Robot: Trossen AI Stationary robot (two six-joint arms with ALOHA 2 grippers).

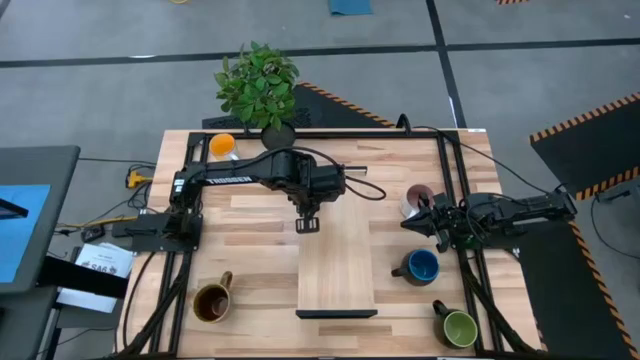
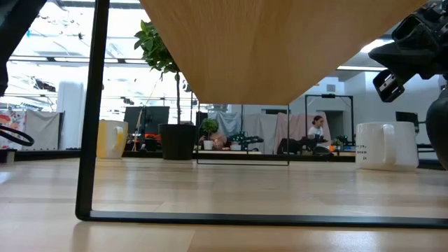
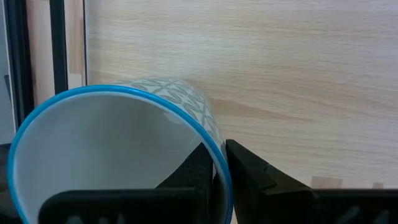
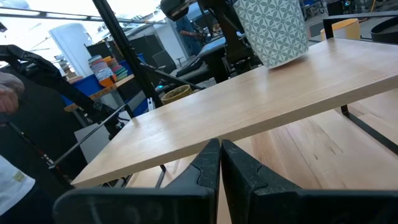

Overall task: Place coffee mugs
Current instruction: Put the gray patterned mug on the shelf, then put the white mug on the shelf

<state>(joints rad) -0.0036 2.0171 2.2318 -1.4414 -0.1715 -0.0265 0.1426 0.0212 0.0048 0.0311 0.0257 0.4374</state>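
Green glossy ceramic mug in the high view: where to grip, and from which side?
Pinch the rim wall of the green glossy ceramic mug from straight above, one finger inside and one outside. It stands upright with its mouth open upward. Its handle juts toward the dark blue mug, so take the rim opposite the handle. The right gripper looks nearest.

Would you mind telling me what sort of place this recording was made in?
Most likely a robotics lab or workshop: a wooden table in a black metal frame with two robot arms, hazard-striped mats on a concrete floor, and cluttered equipment benches in the room behind.
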